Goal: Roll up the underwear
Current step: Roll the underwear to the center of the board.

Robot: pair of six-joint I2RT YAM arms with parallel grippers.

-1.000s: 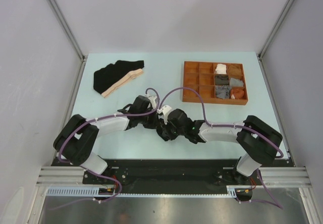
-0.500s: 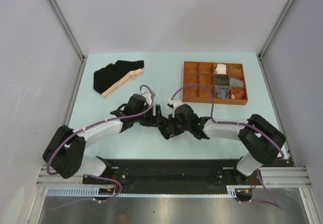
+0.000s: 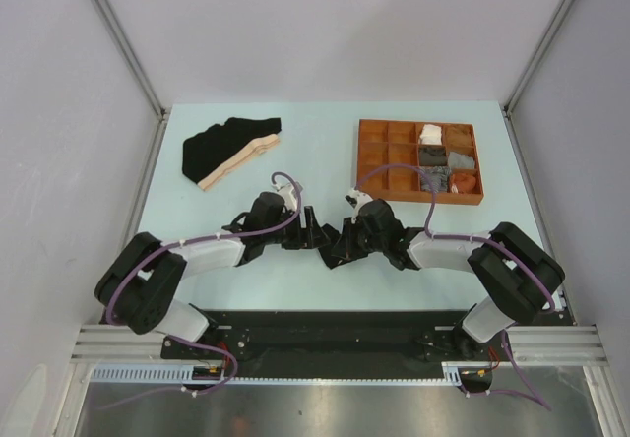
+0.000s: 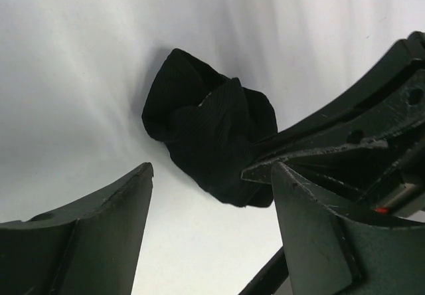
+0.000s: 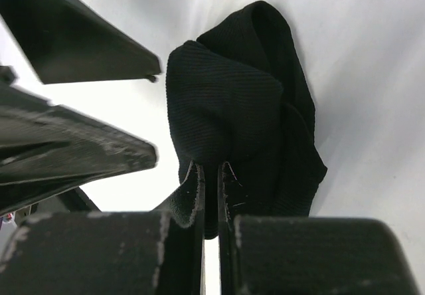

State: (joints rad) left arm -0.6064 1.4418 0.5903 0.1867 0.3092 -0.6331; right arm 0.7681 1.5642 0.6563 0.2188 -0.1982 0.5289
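A rolled-up bundle of black underwear (image 4: 202, 132) lies on the pale table between the two grippers. My right gripper (image 5: 210, 170) is shut on the near edge of this bundle (image 5: 229, 105), with cloth pinched between its jaws. My left gripper (image 4: 211, 170) is open just short of the bundle, its fingers apart with nothing between them. From above, the left gripper (image 3: 311, 232) and right gripper (image 3: 338, 251) are apart at the table's middle, with the bundle showing between them. A second black brief with a beige waistband (image 3: 231, 147) lies flat at the back left.
A brown compartmented tray (image 3: 418, 198) stands at the back right, with rolled cloth pieces in its right-hand cells. Purple cables loop over both arms. Grey side walls close in the table on the left and right.
My left gripper has opened and let go of the black bundle. My right gripper has closed on it. Both wrists have shifted slightly apart.
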